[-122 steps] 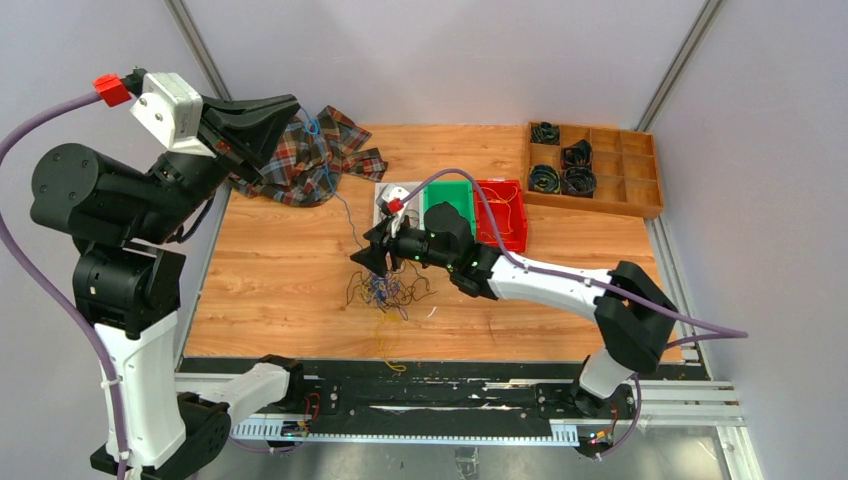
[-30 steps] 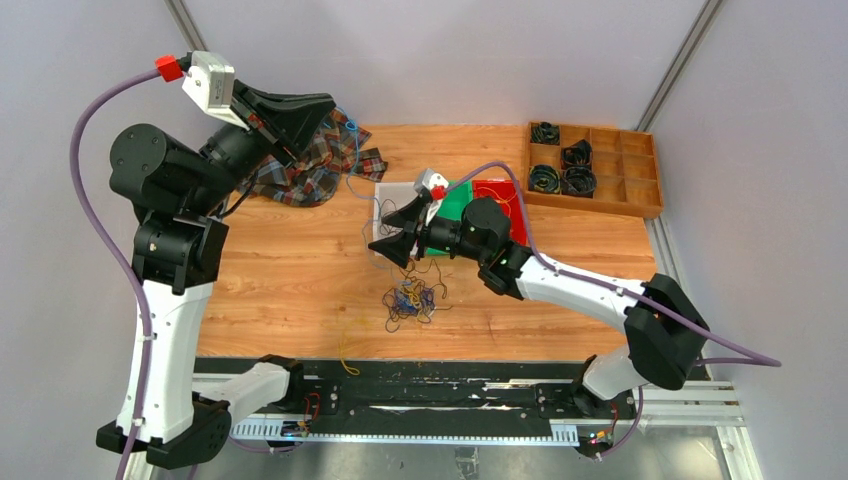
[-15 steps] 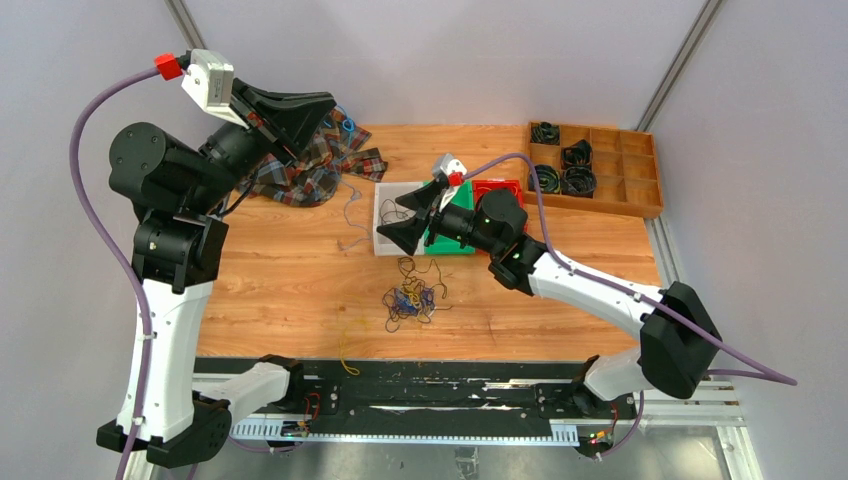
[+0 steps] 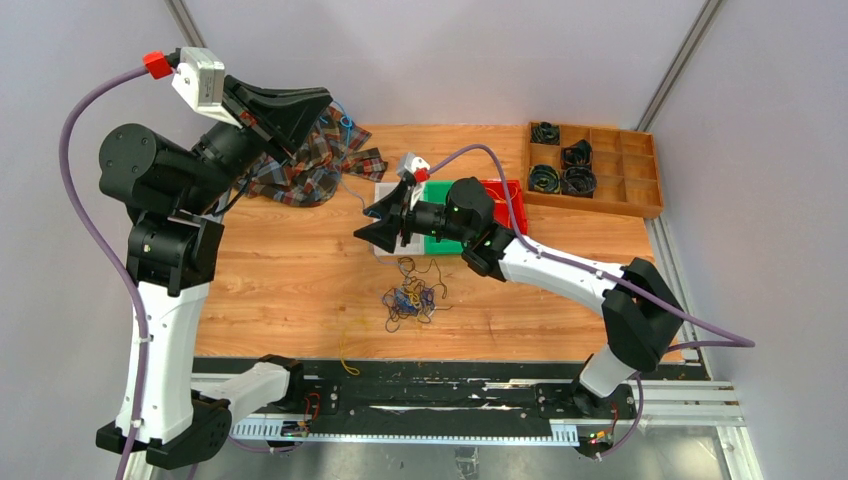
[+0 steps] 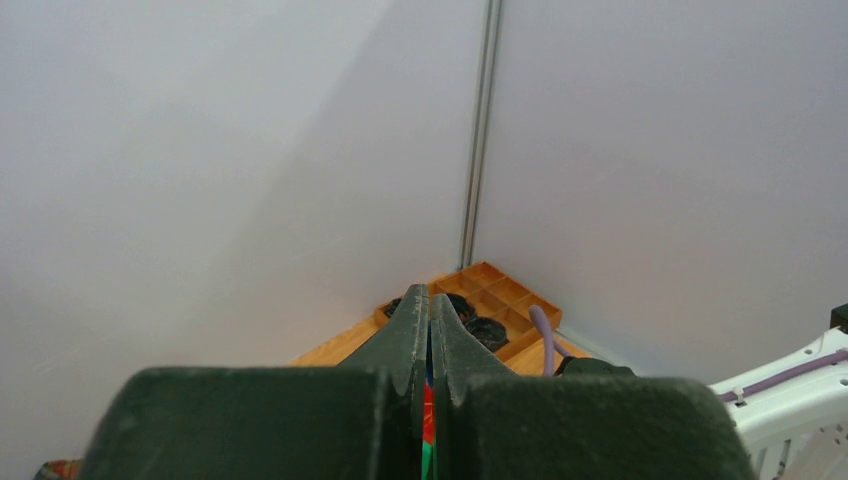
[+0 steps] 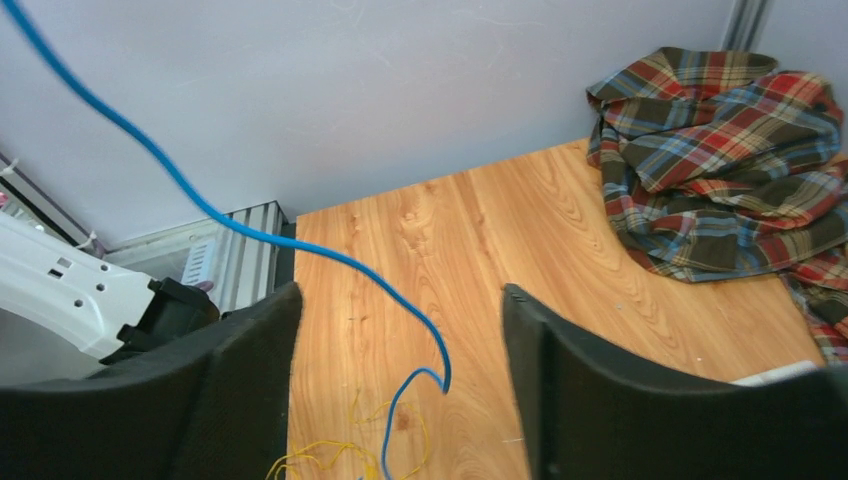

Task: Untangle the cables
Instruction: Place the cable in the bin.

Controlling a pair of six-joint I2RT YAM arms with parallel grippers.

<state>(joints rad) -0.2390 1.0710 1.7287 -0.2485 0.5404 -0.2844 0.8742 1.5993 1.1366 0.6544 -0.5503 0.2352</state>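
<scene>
Seen from above, the left arm stands tall from its base at the near left corner of the light wooden table [image 4: 280,270]. Its elbow is bent and its wrist is lifted high over the far left corner. The left gripper [image 4: 322,98] points rightward above a crumpled red, blue and green plaid cloth [image 4: 310,165]. Its own wrist camera shows the two dark fingers pressed together. A thin blue strand [image 6: 150,155] runs up to their tip, so they appear to be pinching it.

The right arm reaches from the near right corner, its white forearm slanting across the table and its wrist turned left. The right gripper [image 4: 368,226] hovers over the table's middle, at the left edge of a white bin, left of a green plastic bin [image 4: 437,193] and a red plastic bin [image 4: 500,187]. Its jaws stand wide apart. In the right wrist view the blue strand hangs slack in the gap between them, touching neither finger.

The tangled bundle of fine yellow, blue and black cables [image 4: 410,298] lies on the table, just nearer the bases than the right gripper. One loose yellow strand trails from it toward the near edge.

A wooden compartment tray [image 4: 640,155] with black coiled cords sits at the far right corner
</scene>
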